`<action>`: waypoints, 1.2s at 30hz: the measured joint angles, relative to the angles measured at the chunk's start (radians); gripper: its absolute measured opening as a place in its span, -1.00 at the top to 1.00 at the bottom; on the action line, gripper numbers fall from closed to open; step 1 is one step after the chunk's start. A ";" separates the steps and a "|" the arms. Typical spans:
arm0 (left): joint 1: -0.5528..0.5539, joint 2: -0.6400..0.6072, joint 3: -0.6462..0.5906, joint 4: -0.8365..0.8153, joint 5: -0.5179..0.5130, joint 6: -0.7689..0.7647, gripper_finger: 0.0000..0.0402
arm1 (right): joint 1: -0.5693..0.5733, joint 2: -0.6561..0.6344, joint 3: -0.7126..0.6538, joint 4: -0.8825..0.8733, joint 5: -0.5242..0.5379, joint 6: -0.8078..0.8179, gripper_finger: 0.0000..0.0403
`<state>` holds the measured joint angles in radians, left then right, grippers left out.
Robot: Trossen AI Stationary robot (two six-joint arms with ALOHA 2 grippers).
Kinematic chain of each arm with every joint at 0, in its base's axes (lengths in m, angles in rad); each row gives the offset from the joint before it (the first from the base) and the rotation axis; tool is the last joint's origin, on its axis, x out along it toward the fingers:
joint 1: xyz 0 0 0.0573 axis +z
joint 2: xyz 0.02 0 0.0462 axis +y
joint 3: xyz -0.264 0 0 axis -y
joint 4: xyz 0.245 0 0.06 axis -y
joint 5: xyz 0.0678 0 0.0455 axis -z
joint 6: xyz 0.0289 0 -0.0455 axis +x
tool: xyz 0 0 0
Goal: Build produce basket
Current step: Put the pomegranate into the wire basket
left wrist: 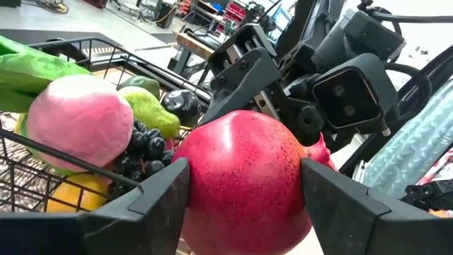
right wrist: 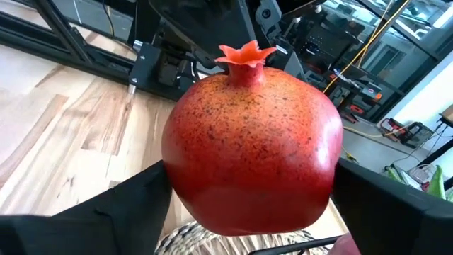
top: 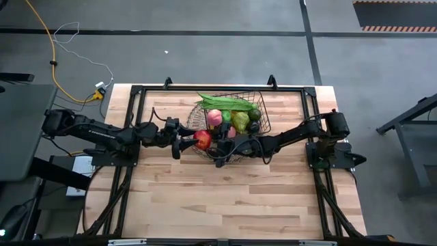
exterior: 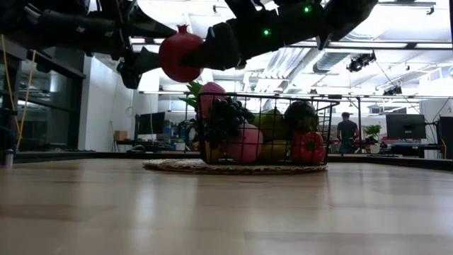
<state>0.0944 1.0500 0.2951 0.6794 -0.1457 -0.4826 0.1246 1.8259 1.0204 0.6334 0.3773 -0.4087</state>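
Wooden table, pomegranate clamped in left hand, right hand astride it

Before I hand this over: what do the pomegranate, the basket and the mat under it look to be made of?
Pomegranate: red, speckled, slightly glossy rind with a stiff crown; real or a plastic replica, I cannot tell.
Basket: thin dark wire mesh, likely coated metal, see-through sides.
Mat: pale woven fibre, looks like straw or wicker, braided edge.

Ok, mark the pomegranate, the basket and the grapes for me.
pomegranate (left wrist: 248,180): left wrist view, middle of its red skin.
basket (exterior: 322,103): low view, top rim wire on the right.
grapes (exterior: 225,115): low view, centre of the dark bunch.
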 joint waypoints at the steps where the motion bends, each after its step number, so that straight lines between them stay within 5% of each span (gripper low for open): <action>1: 0.000 0.000 0.000 -0.002 0.000 0.000 -0.19 | 0.000 0.000 0.000 -0.002 0.001 0.000 -0.64; 9: 0.004 -0.004 0.003 -0.012 0.003 0.048 -0.34 | 0.006 0.000 0.006 -0.024 0.041 -0.003 -0.48; 19: 0.036 -0.249 0.001 -0.311 -0.038 0.108 -0.37 | 0.043 -0.054 -0.025 -0.103 0.311 -0.104 -0.49; 27: -0.018 -0.446 0.000 -0.434 -0.050 0.177 -0.35 | 0.029 -0.332 -0.268 -0.098 0.374 0.014 -0.49; 36: -0.051 -0.465 0.000 -0.429 -0.113 0.181 -0.35 | -0.109 -0.692 -0.607 0.015 0.336 0.388 -0.49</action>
<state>0.0429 0.5846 0.2951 0.2506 -0.2588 -0.3019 0.0157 1.1338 0.4138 0.6479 0.7133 -0.0208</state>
